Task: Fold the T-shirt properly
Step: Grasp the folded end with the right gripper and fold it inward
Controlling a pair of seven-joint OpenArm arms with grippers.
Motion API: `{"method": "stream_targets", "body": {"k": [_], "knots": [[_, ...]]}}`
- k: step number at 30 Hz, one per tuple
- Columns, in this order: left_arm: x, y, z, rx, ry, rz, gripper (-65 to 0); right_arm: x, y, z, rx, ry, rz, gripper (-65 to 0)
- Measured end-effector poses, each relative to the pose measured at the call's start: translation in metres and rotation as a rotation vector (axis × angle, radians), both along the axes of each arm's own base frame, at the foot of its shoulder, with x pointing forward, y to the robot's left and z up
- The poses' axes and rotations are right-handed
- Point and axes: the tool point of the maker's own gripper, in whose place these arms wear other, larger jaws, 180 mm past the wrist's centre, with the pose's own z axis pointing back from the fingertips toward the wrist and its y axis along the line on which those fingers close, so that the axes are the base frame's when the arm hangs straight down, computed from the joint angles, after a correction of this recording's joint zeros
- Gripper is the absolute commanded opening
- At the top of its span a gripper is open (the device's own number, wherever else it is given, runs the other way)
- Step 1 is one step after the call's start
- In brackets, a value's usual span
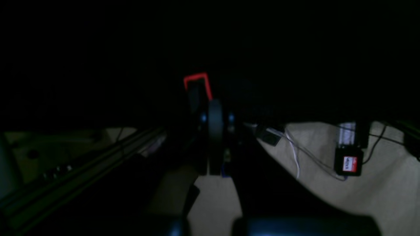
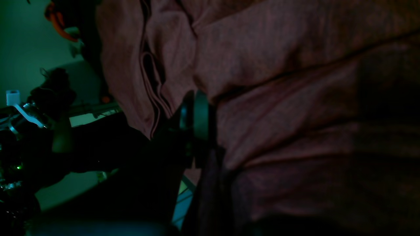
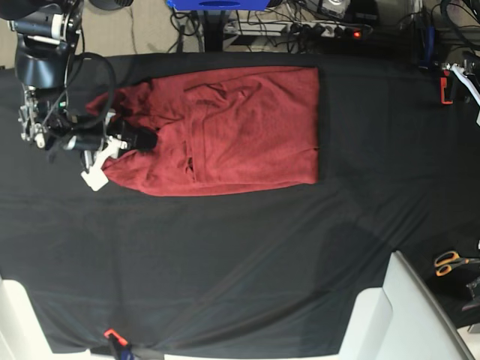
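T-shirt (image 3: 225, 127), base view: lies partly folded on the black cloth (image 3: 240, 255) in the upper middle of the frame, a rough rectangle with its left end bunched. Right gripper (image 3: 144, 139) sits at that left end, on the fabric edge. Left arm shows only at the far upper right, near a red clip (image 3: 446, 88), well apart from the shirt.

Right wrist view: shirt (image 2: 279, 82) fills the centre and right of the frame in soft folds. Gripper (image 2: 197, 114) has its jaws drawn together, and fabric appears pinched between them, though dim light leaves some doubt.

Left wrist view: very dark. Left gripper (image 1: 213, 131) has its jaws closed on nothing; no shirt visible, only floor and cables (image 1: 295, 150).

Judgement: the step is taking the left end to fold it over. Confirm the grip holds all layers, lift low, and carry evenly rightward so the edge lands square without dragging the layers beneath.
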Motion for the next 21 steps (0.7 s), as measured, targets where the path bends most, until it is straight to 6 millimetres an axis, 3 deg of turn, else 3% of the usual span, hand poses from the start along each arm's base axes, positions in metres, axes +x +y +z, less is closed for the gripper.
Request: {"method": "stream_targets", "body": {"k": [9,15,21], "knots": [[0.001,-0.002,-0.003,-0.006,0.007,-0.004,-65.0,0.004,-0.011,-0.001,-0.089,0.027,-0.018,-64.5],[-0.006,-0.02,-0.016,-0.03,0.063,-0.064,-65.0,0.02,-0.03,0.022,-0.196,0.006,-0.145,-64.5],[-0.004,-0.022,-0.017,-0.032,0.06,-0.071,-65.0,0.02,-0.002,0.04,-0.253,0.013,-0.127,-64.5]]}}
